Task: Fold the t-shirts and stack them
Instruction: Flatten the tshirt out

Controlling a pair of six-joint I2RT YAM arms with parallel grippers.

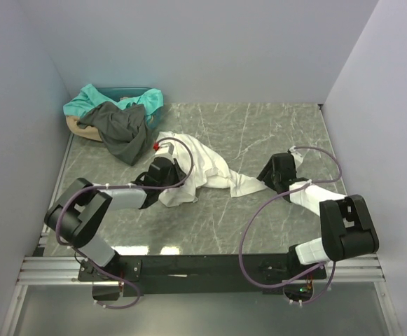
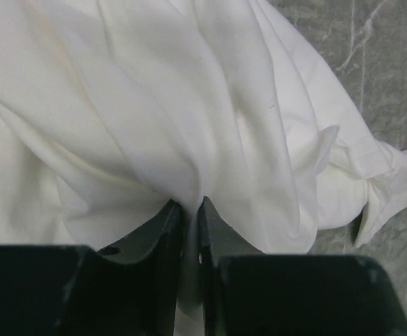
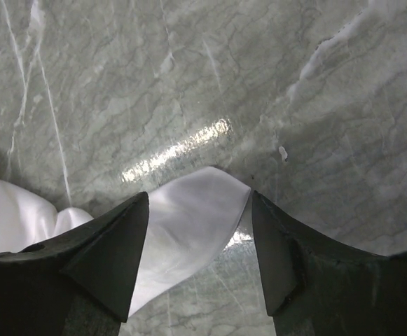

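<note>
fabric of the white t-shirt (image 2: 189, 105) is clamped in your left hand (image 2: 192, 210); your right hand (image 3: 200, 197), apart, straddles a corner, seemingly for spreading.

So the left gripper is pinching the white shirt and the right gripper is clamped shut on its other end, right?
Not quite. The left gripper is pinching the white shirt, but the right gripper is open, jaws wide apart either side of the shirt's corner, as the right wrist view shows.

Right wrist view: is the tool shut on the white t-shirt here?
No, the right tool stands open, its fingers wide apart, and a corner of the white t-shirt lies loose between them.
</note>
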